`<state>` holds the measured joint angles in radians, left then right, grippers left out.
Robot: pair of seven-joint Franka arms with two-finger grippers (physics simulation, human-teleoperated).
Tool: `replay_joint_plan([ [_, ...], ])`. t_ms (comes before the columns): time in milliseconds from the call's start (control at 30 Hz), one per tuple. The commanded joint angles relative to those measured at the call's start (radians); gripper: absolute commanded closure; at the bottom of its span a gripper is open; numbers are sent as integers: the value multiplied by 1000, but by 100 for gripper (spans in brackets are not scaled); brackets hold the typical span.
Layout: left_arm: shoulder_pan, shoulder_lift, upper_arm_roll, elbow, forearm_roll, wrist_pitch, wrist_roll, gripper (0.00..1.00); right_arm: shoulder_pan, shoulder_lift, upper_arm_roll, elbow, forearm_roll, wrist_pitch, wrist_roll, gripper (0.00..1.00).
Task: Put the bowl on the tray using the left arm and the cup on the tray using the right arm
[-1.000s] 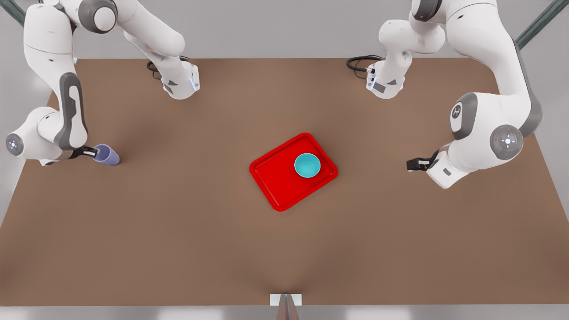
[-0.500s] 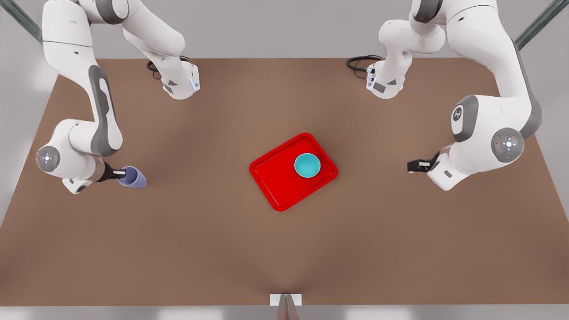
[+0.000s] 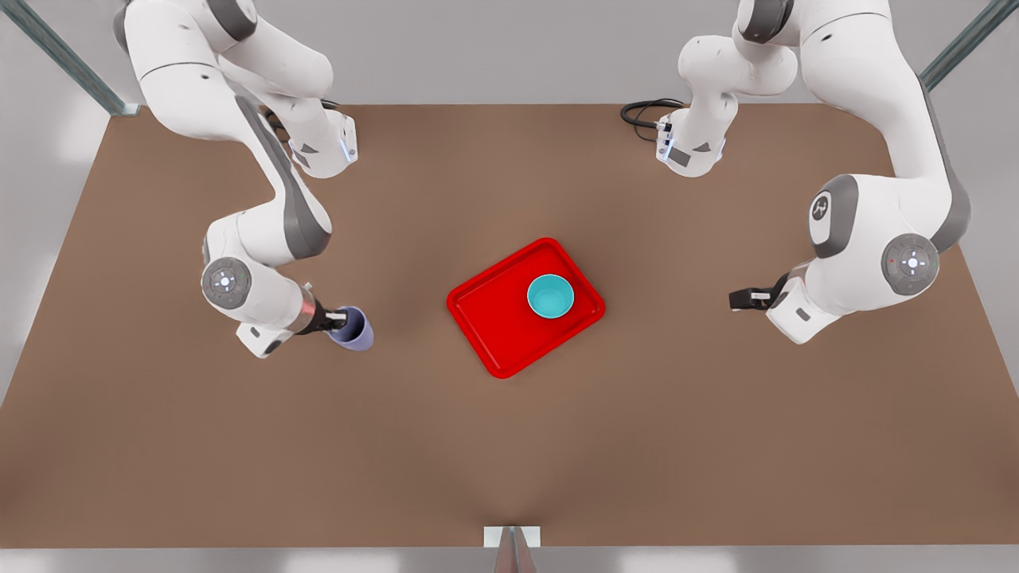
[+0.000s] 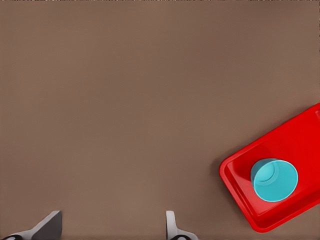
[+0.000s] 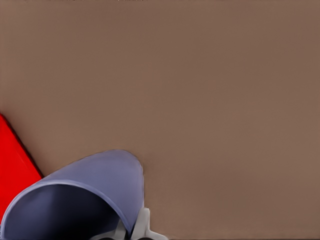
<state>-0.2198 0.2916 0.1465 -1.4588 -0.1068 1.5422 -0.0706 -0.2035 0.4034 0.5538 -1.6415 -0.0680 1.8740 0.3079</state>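
The cup [image 3: 351, 329] is pinched by the right gripper [image 3: 333, 321] above the worktop [image 3: 509, 446]; the left gripper [image 3: 742, 298], jaws spread, is held beside the tray [image 3: 493, 318] carrying the bowl [image 3: 550, 297]

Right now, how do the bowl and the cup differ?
The bowl is teal and shallow; the cup is lavender, taller and narrower. The bowl sits free on the red tray; the cup is off the tray, held at its rim by the right gripper. The left gripper waits open beside the tray. Both are small, round and handleless.
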Motion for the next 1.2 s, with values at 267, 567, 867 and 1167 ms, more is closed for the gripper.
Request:
replay_joint_plan([
  [267, 2, -2, -1, 2, 1, -1, 0, 0, 176, 192, -9, 244, -62, -24, 112, 79],
  [567, 2, 3, 1, 2, 3, 1, 0, 0, 337, 290, -12, 428, -159, -19, 201, 79],
  [867, 3, 11, 1, 0, 4, 15, 0, 0, 483, 322, -15, 427, -200, 28, 361, 79],
  [1167, 3, 18, 5, 2, 6, 15, -2, 0, 526, 357, -15, 373, -213, 50, 338, 79],
])
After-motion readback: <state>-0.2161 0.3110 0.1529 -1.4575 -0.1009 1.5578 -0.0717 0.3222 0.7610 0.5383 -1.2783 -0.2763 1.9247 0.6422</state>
